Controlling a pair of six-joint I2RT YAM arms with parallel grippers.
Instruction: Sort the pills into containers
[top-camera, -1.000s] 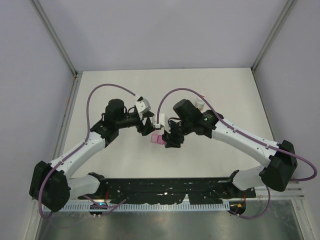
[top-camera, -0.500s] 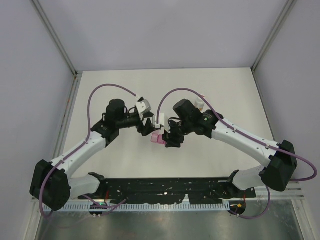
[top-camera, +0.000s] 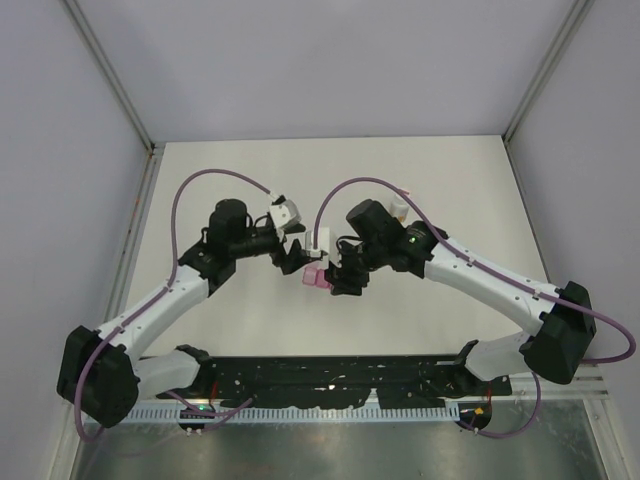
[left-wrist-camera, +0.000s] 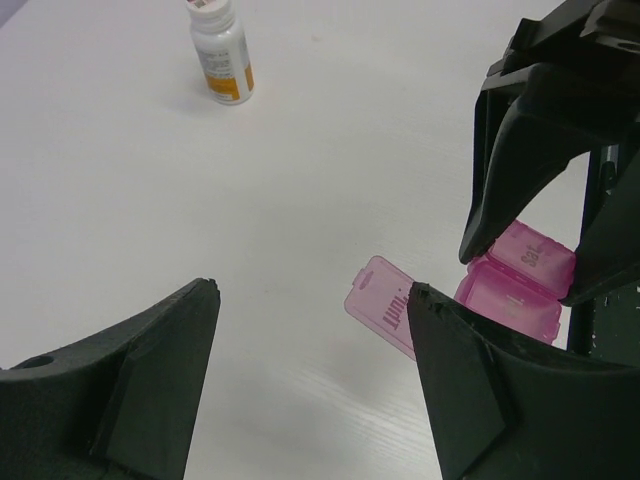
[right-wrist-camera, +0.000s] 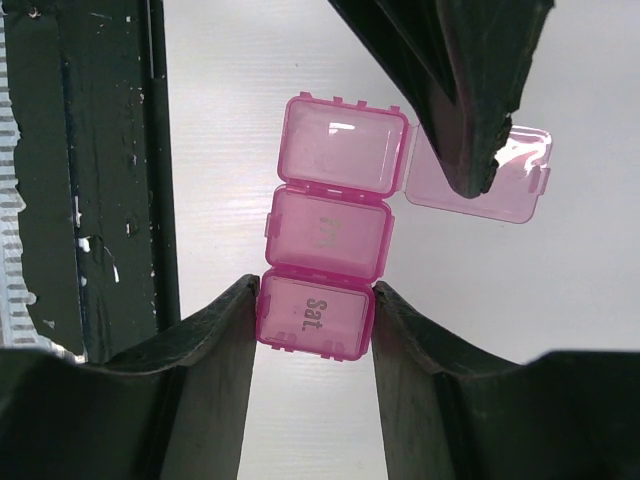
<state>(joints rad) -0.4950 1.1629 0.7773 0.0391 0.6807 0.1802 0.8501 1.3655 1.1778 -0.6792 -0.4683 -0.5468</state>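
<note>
Left gripper (top-camera: 292, 255): released, jaws wide, nothing between them. It hovers above the desk (left-wrist-camera: 120, 200) just left of the pill box. A white bottle (left-wrist-camera: 222, 55) with an orange label stands upright well beyond it, apart from everything else.

Pill box (right-wrist-camera: 330, 240): pink strip of three joined compartments, held up above the desk between the two grippers. The end compartment has its lid (left-wrist-camera: 383, 305) flipped open towards the left gripper. The "Fri" and "Sat." lids are down. I see no pills in any view.

Right gripper (right-wrist-camera: 315, 300): clenched across the "Sat." end of the strip, one finger on each long side, pinning it in place.

Handling judgement: thin rigid plastic, very light and smooth, so I expect it to skate or pivot if prodded without the right-hand clamp. The hinges look like the weak point. Best hold is across the side walls, as now. For lids, I would lift at the small front tab with one fingertip, gently.
</note>
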